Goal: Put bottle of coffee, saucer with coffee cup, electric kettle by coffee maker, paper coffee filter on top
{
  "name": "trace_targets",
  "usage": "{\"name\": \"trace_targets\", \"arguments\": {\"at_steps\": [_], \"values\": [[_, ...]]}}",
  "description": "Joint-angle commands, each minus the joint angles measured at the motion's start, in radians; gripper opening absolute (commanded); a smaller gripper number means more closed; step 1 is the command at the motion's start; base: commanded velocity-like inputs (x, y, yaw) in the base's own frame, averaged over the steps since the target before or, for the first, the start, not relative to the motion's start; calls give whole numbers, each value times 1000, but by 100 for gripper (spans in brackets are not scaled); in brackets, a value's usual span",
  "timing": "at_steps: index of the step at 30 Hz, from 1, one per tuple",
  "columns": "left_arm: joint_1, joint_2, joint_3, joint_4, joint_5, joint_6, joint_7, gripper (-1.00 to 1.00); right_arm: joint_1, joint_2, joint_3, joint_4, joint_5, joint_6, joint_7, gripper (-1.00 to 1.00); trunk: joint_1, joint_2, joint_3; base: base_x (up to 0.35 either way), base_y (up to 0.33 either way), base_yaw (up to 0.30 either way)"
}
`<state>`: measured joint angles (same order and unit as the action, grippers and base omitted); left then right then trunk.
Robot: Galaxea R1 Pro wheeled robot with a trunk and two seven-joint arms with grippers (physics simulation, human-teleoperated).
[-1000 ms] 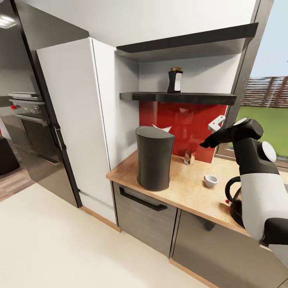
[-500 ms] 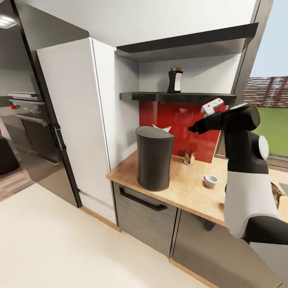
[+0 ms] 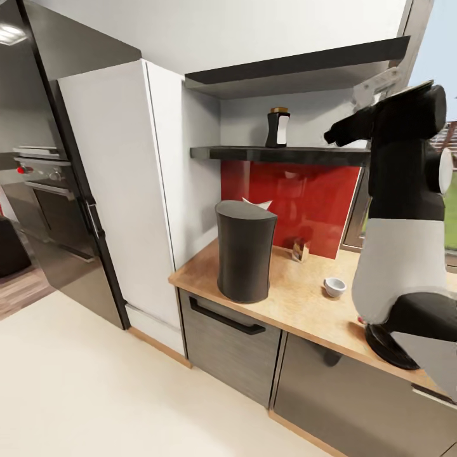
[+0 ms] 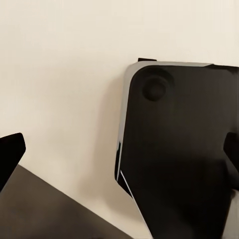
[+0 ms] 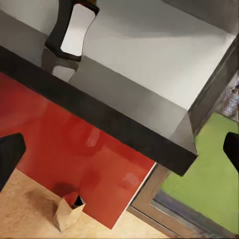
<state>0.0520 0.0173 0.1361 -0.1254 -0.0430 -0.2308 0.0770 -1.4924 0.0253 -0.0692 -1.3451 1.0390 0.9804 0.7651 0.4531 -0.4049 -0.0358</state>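
Bottle of coffee (image 3: 277, 127) is standing upright on the kitchen shelf (image 3: 285, 154), above the red backsplash (image 3: 292, 197); in the right wrist view the bottle (image 5: 72, 27) is sitting on the same dark shelf (image 5: 99, 114). Coffee maker (image 3: 244, 249) is sitting on the tabletop (image 3: 298, 298) near its corner, with a white paper coffee filter (image 3: 257, 203) peeking just behind its top. Coffee cup (image 3: 334, 287) is resting on the tabletop, well apart from the coffee maker. A small brown bag (image 3: 299, 249) is standing against the backsplash, also showing in the right wrist view (image 5: 67, 211). Right arm (image 3: 403, 209) is reaching up at shelf height; right tool (image 3: 379, 82) is pointing toward the shelf, its fingers (image 5: 10, 154) sitting wide apart, holding nothing. Left tool is also spread apart, fingers (image 4: 10, 152) at the frame edges over pale floor (image 4: 59, 74) and the robot's dark base (image 4: 174, 149). A dark round base (image 3: 387, 339) is sitting on the tabletop, partly hidden by the arm.
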Motion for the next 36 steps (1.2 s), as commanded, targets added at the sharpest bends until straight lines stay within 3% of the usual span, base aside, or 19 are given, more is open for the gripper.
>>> {"name": "trace_targets", "arguments": {"at_steps": [1,3,4,6,7,8,9,10,12,14,18,23,36], "values": [[0,0,5,-1,-5,-2,1,100,-4,12,-2,13,8,1,-48,100,1,-2,-2,0,0,0],[0,0,6,0,-4,-1,1,100,-12,53,-3,56,-4,0,-194,100,1,-2,-2,0,0,0],[0,0,6,1,-3,-1,2,100,-33,85,-9,97,-41,0,-303,100,1,-2,-2,0,0,0],[0,0,6,1,-2,0,3,100,-76,106,-15,184,-145,0,-439,100,1,-2,-2,0,0,0],[0,0,7,1,-2,0,3,100,-109,111,-18,252,-229,-1,-529,100,1,-2,-2,0,0,0],[0,-1,8,1,-2,0,3,100,-155,113,-34,364,-386,-4,-707,100,1,-2,-2,0,0,0],[0,-1,8,1,-2,0,3,100,-169,114,-43,404,-449,-11,-785,100,1,-2,-2,0,0,0],[0,-1,8,1,-2,0,3,100,-186,114,-52,464,-544,-33,-892,100,1,-2,-2,0,0,0],[0,-1,8,2,-1,1,3,100,-226,111,-58,577,-683,-89,-1013,100,1,-2,-2,0,0,0],[0,-2,8,3,0,1,3,100,-259,108,-60,644,-730,-114,-1046,100,1,-2,-2,0,0,0],[0,-5,8,4,0,1,3,100,-321,104,-61,780,-774,-138,-1075,100,1,-2,-2,0,0,0],[0,-6,8,4,0,1,4,100,-331,106,-59,695,-784,-139,-1072,100,1,-2,-2,33,0,0],[0,-1,7,-1,-5,1,9,100,-332,120,-55,688,-784,-139,-1030,100,1,-2,-2,109,0,0]]}}
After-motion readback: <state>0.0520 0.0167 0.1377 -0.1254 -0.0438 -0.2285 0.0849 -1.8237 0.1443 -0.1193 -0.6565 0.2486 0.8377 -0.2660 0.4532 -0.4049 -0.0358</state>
